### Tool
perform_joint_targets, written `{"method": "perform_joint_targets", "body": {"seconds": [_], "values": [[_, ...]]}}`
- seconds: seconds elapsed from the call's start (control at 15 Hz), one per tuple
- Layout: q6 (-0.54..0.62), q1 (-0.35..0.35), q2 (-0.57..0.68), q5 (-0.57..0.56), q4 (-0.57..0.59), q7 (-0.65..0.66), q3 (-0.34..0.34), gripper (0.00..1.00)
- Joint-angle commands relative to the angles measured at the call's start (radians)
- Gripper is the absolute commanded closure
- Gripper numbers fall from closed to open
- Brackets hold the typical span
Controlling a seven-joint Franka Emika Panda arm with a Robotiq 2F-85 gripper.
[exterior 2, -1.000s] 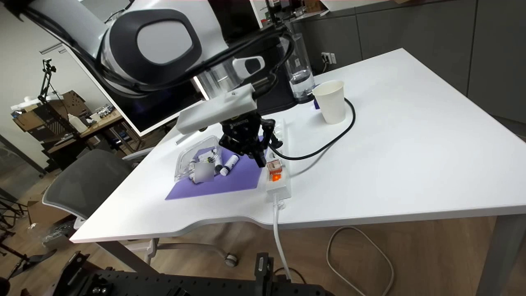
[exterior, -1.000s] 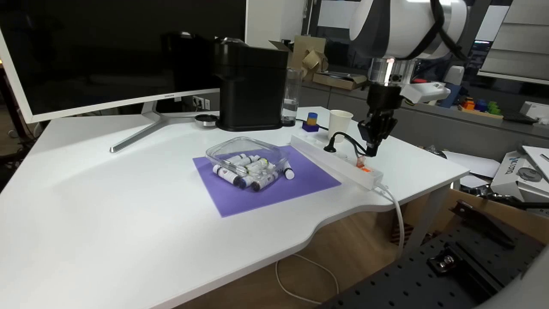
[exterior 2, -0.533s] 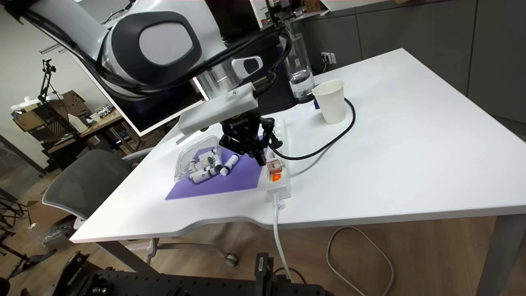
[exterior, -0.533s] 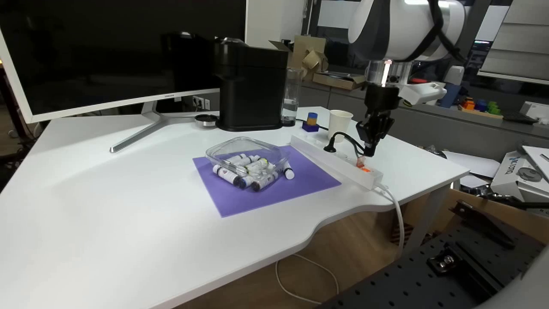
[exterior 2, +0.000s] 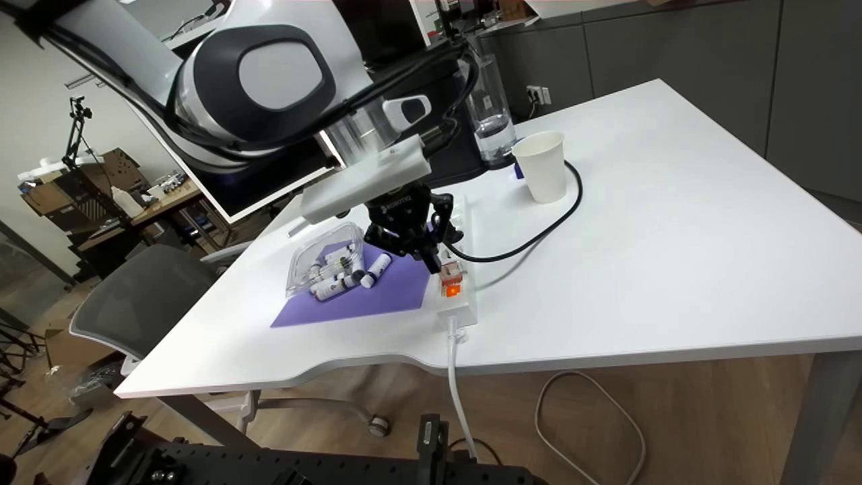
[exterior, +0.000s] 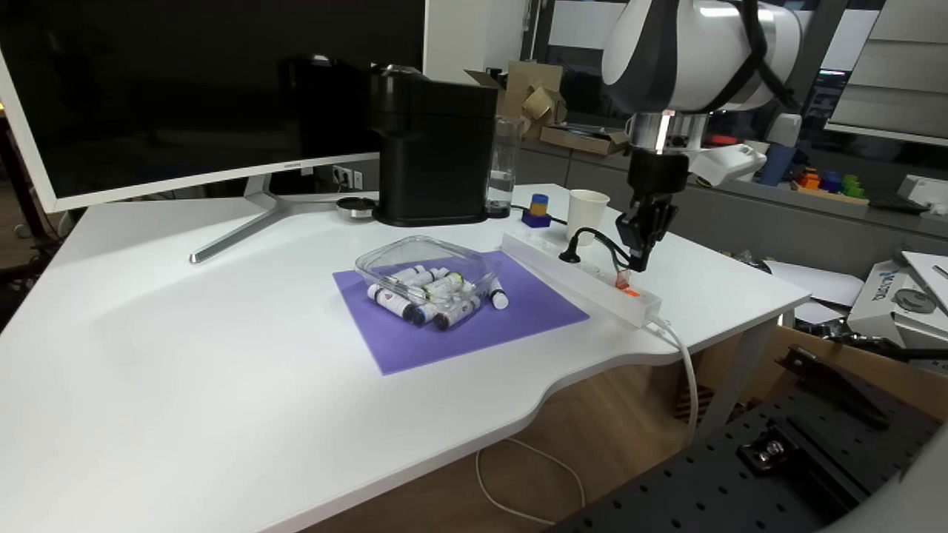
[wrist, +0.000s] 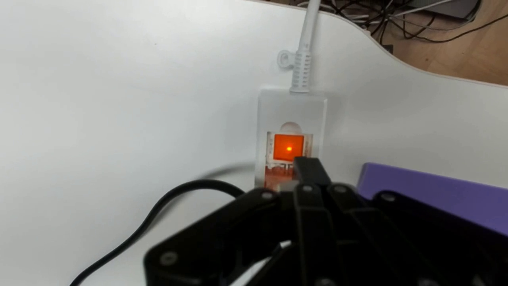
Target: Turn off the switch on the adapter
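The black, jointed hand (wrist: 311, 171), clenched, is over the long, white plastic power strip (wrist: 291, 109) on the smooth white bench (wrist: 119, 99); in the wrist view, the square, lit orange switch (wrist: 288, 147) sits at ten o'clock from the hand's tip.

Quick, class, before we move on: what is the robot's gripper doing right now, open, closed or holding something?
Robotiq gripper: closed, with nothing held.
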Motion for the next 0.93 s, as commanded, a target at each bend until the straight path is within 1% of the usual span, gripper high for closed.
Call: {"method": "perform_joint_targets", "body": {"seconds": [0.0, 0.27, 0.53, 0.67, 0.87], "values": [[0.006, -0.018, 0.026, -0.026, 0.020, 0.012, 0.010, 1.00], [0.013, -0.020, 0.055, -0.033, 0.028, 0.020, 0.006, 1.00], [0.029, -0.039, 0.102, -0.023, 0.052, 0.014, 0.014, 1.00], [0.033, -0.050, 0.122, -0.019, 0.066, 0.012, 0.022, 1.00], [0.046, -0.076, 0.148, -0.007, 0.081, -0.005, 0.054, 1.00]]}}
